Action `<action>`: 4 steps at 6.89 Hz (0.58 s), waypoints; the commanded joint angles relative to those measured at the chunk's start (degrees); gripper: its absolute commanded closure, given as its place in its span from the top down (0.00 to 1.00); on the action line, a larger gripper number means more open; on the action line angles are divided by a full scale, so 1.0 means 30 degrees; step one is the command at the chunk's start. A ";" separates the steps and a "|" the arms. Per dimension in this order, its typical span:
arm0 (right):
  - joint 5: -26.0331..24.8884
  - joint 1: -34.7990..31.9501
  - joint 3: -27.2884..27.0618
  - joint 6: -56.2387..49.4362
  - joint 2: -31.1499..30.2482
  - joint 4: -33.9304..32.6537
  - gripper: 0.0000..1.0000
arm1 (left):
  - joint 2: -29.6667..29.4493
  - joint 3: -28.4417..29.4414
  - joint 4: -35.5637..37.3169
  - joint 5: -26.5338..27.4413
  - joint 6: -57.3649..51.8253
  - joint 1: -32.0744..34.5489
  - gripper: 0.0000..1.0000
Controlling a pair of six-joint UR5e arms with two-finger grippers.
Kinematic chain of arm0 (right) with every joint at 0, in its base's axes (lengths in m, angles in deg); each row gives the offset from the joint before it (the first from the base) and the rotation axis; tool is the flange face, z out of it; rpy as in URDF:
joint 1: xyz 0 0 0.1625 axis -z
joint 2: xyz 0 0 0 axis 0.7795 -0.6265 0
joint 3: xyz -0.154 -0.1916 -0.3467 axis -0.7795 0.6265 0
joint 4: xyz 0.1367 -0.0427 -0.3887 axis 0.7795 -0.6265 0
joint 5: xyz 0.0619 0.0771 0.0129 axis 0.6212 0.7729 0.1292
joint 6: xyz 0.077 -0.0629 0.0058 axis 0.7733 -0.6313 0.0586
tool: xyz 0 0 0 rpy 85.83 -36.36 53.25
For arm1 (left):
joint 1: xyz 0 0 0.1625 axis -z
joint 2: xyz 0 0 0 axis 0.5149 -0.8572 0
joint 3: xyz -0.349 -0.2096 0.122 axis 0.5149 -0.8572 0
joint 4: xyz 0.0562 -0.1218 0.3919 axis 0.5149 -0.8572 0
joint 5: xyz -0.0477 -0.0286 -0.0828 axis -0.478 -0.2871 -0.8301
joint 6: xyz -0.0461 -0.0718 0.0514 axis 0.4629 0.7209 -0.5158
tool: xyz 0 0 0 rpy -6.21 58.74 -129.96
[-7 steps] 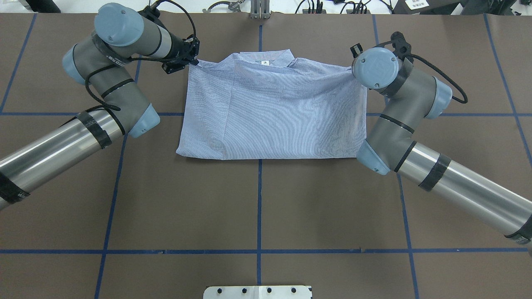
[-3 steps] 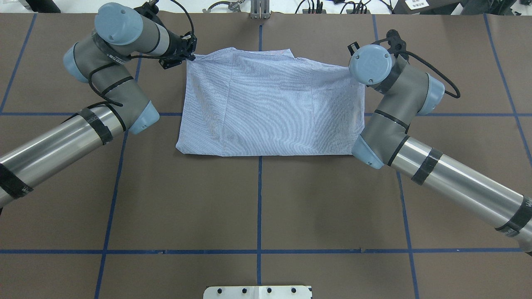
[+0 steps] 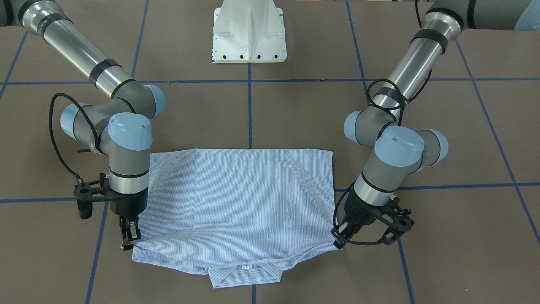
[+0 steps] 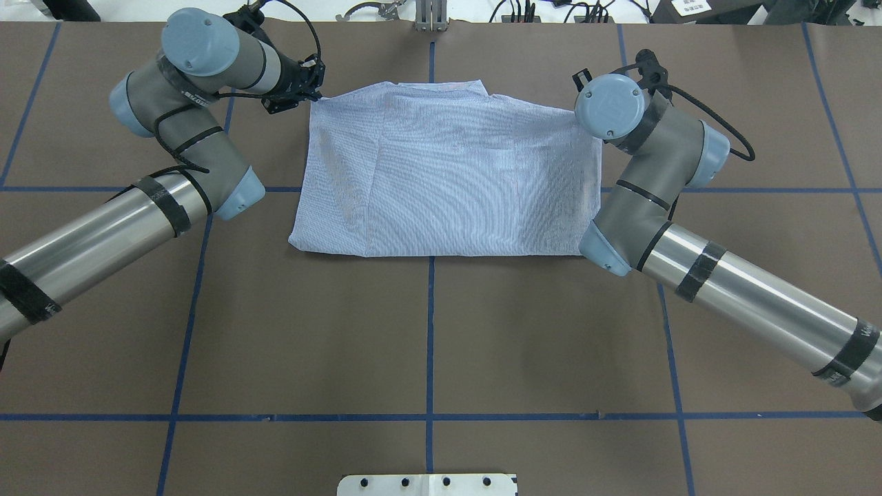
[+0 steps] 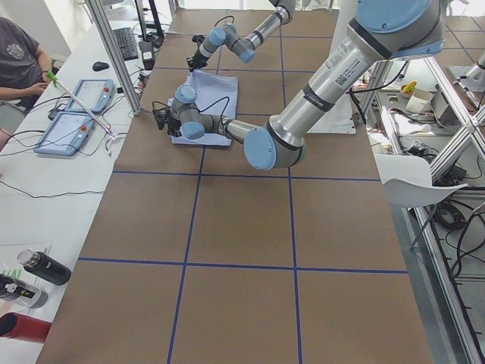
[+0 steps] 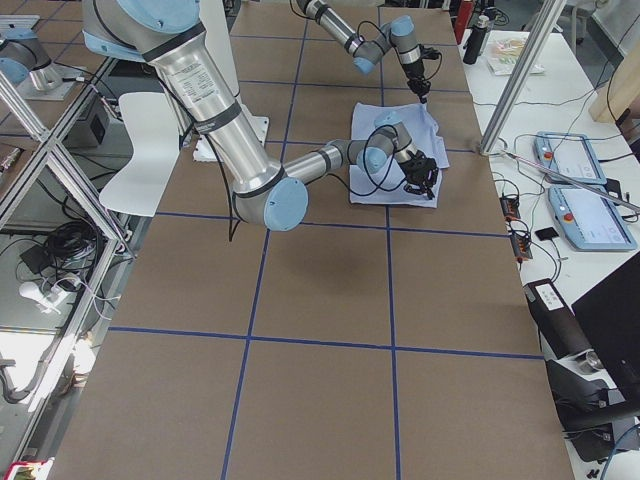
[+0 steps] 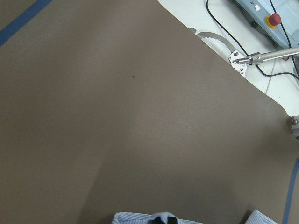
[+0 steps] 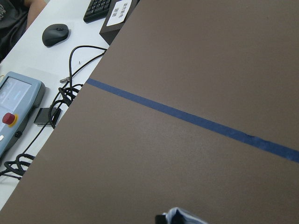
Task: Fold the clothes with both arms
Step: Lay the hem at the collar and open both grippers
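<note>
At the table side far from the base, left gripper (image 3: 340,240) is clamped on 1 corner of the striped shirt (image 3: 240,198). Right gripper (image 3: 129,237) is clamped on the other corner, both low over the brown table (image 3: 303,118). Shirt lies folded in 2 across the centre blue tape line (image 3: 249,114). Collar (image 3: 247,276) and white neck label (image 3: 247,266) poke out past the held edge.

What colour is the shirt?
The shirt is light blue with fine white stripes, clearest in the front-facing view.
</note>
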 commanded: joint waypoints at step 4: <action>0.2229 0.0498 -0.5167 0.0873 -0.2740 -0.0273 0.81 | 0.0597 -0.1538 -0.0081 -0.0117 0.0055 0.1061 0.39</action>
